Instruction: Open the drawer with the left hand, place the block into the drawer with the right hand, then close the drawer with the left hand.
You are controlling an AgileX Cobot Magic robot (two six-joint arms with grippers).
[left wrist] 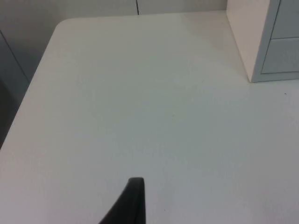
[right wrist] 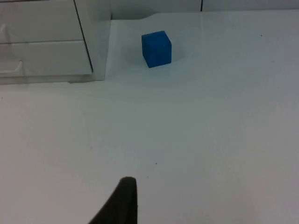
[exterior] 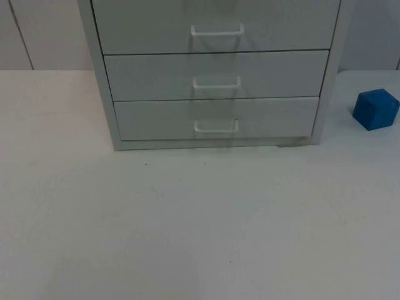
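A pale grey drawer cabinet (exterior: pixel 215 75) stands at the back of the table, and its three drawers are all pushed in. Each drawer has a white bar handle: top (exterior: pixel 217 30), middle (exterior: pixel 217 82), bottom (exterior: pixel 216 127). A blue block (exterior: pixel 375 109) sits on the table just right of the cabinet. In the right wrist view the block (right wrist: pixel 156 48) lies well ahead of my right gripper (right wrist: pixel 122 200), beside the cabinet's corner (right wrist: pixel 96 42). My left gripper (left wrist: pixel 133 198) hangs over bare table, far from the cabinet's left side (left wrist: pixel 247 42).
The white table top (exterior: pixel 200 219) stretches wide in front of the cabinet. Its left edge and rounded back corner (left wrist: pixel 58 28) appear in the left wrist view, with the grey partition wall (exterior: pixel 44 31) behind.
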